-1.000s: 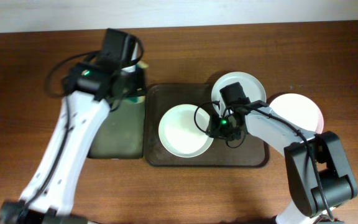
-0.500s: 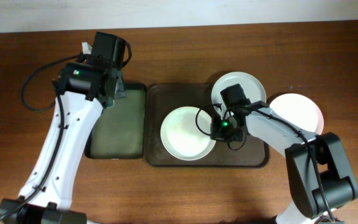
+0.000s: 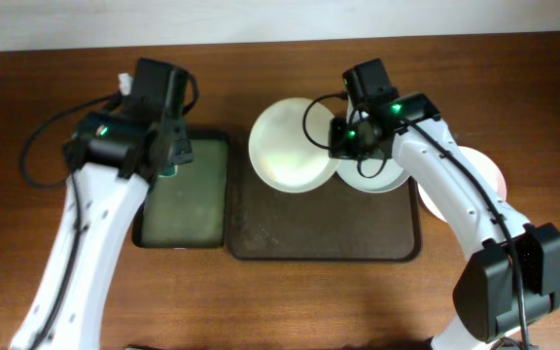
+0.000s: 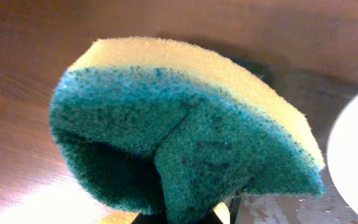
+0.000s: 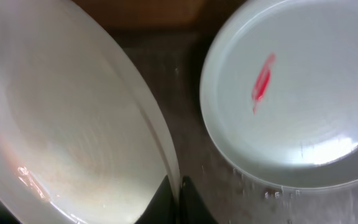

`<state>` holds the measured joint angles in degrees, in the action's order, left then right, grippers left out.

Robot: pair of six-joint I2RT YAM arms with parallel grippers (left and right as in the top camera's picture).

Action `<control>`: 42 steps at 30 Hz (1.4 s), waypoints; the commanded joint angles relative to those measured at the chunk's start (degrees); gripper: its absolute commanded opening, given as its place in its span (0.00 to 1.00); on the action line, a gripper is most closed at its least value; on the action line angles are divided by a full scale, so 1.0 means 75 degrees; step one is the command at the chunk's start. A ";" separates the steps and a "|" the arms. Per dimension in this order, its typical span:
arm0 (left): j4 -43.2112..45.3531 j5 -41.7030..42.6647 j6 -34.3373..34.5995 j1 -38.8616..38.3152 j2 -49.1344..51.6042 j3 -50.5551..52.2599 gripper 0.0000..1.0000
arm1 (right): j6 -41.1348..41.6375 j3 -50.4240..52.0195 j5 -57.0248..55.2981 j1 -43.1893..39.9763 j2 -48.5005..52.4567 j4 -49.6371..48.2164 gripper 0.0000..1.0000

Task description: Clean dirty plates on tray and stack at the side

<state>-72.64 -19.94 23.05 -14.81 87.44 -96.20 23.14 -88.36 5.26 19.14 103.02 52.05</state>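
My right gripper (image 3: pixel 342 138) is shut on the rim of a white plate (image 3: pixel 285 146) and holds it tilted, lifted over the far edge of the dark brown tray (image 3: pixel 319 233). Up close, the thin rim of that plate (image 5: pixel 73 124) sits pinched between the right gripper's (image 5: pixel 179 196) black fingers. A second plate (image 5: pixel 291 93) with a red smear (image 5: pixel 263 81) lies on the tray; overhead this plate (image 3: pixel 375 178) is partly under my right arm. A third plate (image 3: pixel 497 180) lies on the table at the right. My left gripper (image 4: pixel 185 214) is shut on a green and yellow sponge (image 4: pixel 185 124).
A smaller dark tray with a greenish floor (image 3: pixel 183 209) lies left of the big tray, below my left gripper (image 3: pixel 168 160). The big tray's floor looks wet and speckled. A pale wall runs along the table's far edge.
My right gripper has shut on the plate's rim and raised it from the tray's middle toward the far edge. The left arm has swung a little left with the sponge.
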 commanded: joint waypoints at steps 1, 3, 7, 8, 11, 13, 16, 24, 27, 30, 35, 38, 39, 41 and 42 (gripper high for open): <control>0.0020 -0.0052 0.0128 0.0047 -0.1119 -0.0020 0.00 | -0.0026 -0.0175 -0.0557 0.0632 -0.0038 -0.0635 0.04; 0.0020 -0.0052 0.0128 0.0047 -0.1402 -0.0020 0.00 | -0.0026 -0.0175 -0.0688 0.0930 0.0015 -0.1040 0.04; -0.0017 -0.0055 0.0122 0.0047 -0.1859 -0.0020 0.00 | -0.0032 -0.0172 -0.1463 0.2043 0.0367 -0.2463 0.04; -0.0035 -0.0055 0.0122 0.0047 -0.1888 -0.0020 0.00 | -0.0035 -0.0172 -0.1635 0.2253 0.0475 -0.2681 0.04; -0.0070 -0.0058 0.0122 0.0047 -0.1906 -0.0020 0.00 | -0.0312 -0.0172 -0.2591 0.2964 0.0895 -0.3284 0.04; -0.0070 -0.0082 0.0119 0.0047 -0.1906 -0.0020 0.00 | -0.1032 -0.0172 -0.3561 0.3410 0.1151 -0.3687 0.04; -0.0079 -0.0262 0.0035 0.0047 -0.1906 -0.0020 0.01 | -0.2535 -0.0175 -0.5254 0.3958 0.1241 -0.4331 0.04; -0.0102 -0.0318 0.0035 0.0047 -0.1906 -0.0020 0.01 | -0.7498 -0.0216 -0.8754 0.5045 0.1125 -0.6921 0.04; -0.0102 -0.0315 0.0035 0.0047 -0.1906 -0.0020 0.01 | -0.7597 -0.0213 -0.8763 0.5199 0.1128 -0.6918 0.04; -0.0105 -0.0312 0.0035 0.0047 -0.1906 -0.0020 0.01 | -0.7560 -0.0213 -0.8754 0.5196 0.1128 -0.6924 0.04; -0.0157 -0.0312 0.0038 0.0047 -0.1906 -0.0020 0.01 | -0.5642 -0.0213 -0.8731 0.5085 0.1128 -0.6510 0.09; -0.0210 -0.0312 0.0038 0.0047 -0.1906 -0.0020 0.01 | -0.3547 -0.0213 -0.8043 0.5007 0.1128 -0.5391 0.08; -0.0219 -0.0312 0.0038 0.0047 -0.1906 -0.0020 0.01 | -0.3031 -0.0213 -0.7446 0.4966 0.1128 -0.5018 0.06; -0.0221 -0.0312 0.0038 0.0047 -0.1906 -0.0020 0.01 | -0.2165 -0.0216 -0.6070 0.4771 0.1099 -0.4479 0.04; -0.0221 -0.0312 0.0035 0.0047 -0.1906 -0.0020 0.00 | -0.1827 -0.0216 -0.5581 0.4663 0.1037 -0.4351 0.04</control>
<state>-74.35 -21.28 23.44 -14.81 73.69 -96.20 -7.40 -89.36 -51.66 56.60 113.16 16.67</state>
